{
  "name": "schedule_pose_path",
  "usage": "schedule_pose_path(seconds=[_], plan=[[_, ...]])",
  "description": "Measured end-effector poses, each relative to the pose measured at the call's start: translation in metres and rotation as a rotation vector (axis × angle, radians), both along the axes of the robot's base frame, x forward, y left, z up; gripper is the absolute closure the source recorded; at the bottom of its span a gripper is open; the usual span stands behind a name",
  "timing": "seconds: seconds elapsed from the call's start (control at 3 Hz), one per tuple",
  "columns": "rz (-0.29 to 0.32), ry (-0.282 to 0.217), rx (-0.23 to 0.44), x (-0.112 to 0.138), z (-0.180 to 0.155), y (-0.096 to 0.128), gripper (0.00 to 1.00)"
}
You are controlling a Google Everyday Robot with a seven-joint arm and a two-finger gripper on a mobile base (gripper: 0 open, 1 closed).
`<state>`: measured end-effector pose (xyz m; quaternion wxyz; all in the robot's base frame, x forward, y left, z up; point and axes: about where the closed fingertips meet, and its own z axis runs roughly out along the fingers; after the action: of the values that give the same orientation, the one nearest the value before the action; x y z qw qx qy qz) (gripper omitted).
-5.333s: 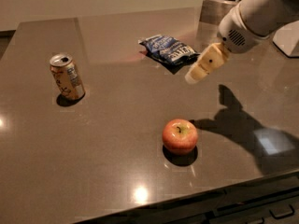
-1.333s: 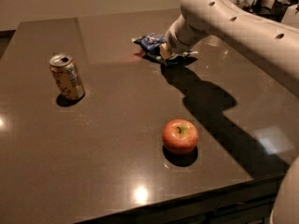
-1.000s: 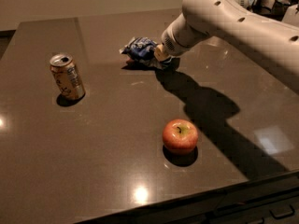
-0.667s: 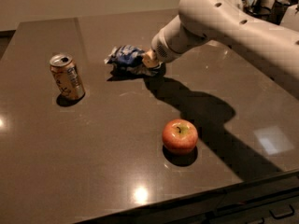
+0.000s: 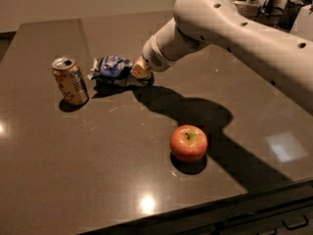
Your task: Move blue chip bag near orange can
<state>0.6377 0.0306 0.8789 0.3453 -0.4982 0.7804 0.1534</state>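
Contact was at the right end of the blue chip bag (image 5: 111, 67), where the pincer (image 5: 140, 71) was clamped on the crinkled foil, low against the dark surface (image 5: 107, 146). Holding the bag by its trailing end looked like a way to lead with the free end toward the orange can (image 5: 70, 81) without the arm crowding it. The bag lay just beside the can, on its right, with a narrow dark gap between them, so they seemed near but not touching. The can stood upright at the left. The white arm (image 5: 234, 28) reached in from the upper right, and its shadow fell across the middle of the surface toward a red apple (image 5: 188, 142), which sat well apart in the foreground, out of the path. Compared with a moment earlier, the bag and pincer had shifted further left, closing most of the remaining space to the can, while the can and apple had not moved. By my reading, only the release was left.
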Motion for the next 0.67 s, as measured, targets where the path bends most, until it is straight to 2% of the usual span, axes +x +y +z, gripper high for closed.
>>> schedule_pose_path(seconds=[0.33,0.67], plan=[[0.057,-0.004,0.009,-0.0091,0.0025,0.0126,1.00],[0.087,-0.006,0.014,-0.0142,0.0048,0.0199,0.86]])
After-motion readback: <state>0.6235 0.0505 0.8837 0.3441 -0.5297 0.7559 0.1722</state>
